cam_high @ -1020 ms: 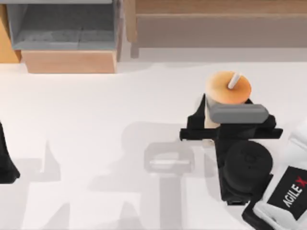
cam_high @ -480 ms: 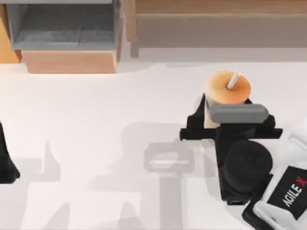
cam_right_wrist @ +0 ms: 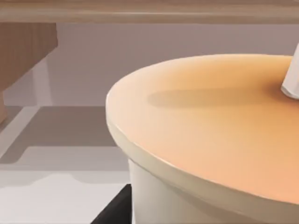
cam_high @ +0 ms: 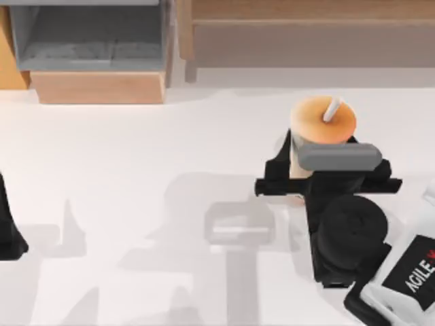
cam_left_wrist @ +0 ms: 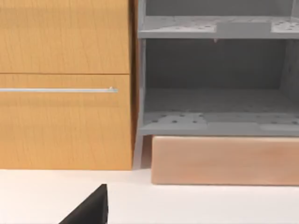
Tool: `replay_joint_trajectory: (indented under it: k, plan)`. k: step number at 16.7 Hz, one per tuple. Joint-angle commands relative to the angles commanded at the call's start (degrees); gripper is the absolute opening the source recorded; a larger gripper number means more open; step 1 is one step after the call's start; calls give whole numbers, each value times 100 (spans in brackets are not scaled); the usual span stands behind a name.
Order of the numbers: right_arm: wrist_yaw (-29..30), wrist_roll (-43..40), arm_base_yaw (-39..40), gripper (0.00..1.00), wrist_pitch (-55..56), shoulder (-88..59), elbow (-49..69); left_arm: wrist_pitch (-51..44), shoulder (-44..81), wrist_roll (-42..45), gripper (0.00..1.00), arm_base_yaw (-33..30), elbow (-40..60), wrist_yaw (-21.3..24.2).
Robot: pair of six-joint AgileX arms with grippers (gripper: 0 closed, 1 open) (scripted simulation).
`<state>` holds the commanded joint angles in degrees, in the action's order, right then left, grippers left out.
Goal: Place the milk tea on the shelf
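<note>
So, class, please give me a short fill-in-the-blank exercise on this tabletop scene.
1. The cup's lid is coloured ____.
2. A white ____ sticks up through that lid.
3. The ____ arm's claw is at the cup.
4. The shelf runs along the table's ____ edge in the top view.

Missing words: orange; straw; right; far

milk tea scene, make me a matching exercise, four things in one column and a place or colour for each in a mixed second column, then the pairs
Things
1. milk tea
2. shelf
3. grey-lined box
4. left gripper

Places or colours
A. at the table's left edge in the top view
B. brown plank top, at the back right
C. orange lid with a white straw, at the right gripper
D. light-orange wood front, at the back left

Pairs: 1-C, 2-B, 3-D, 4-A
</note>
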<state>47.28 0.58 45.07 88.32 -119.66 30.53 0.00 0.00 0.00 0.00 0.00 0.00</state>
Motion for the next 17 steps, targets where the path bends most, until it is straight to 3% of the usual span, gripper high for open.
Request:
replay_joint_trajectory:
  k: [10,17]
  plan:
    - [-35,41,-49,0,-167,323,388,0,0,0,100,0,0,0]
    - [-245,118,-292,0,-1577,613,1636,0,0,0,100,0,0,0]
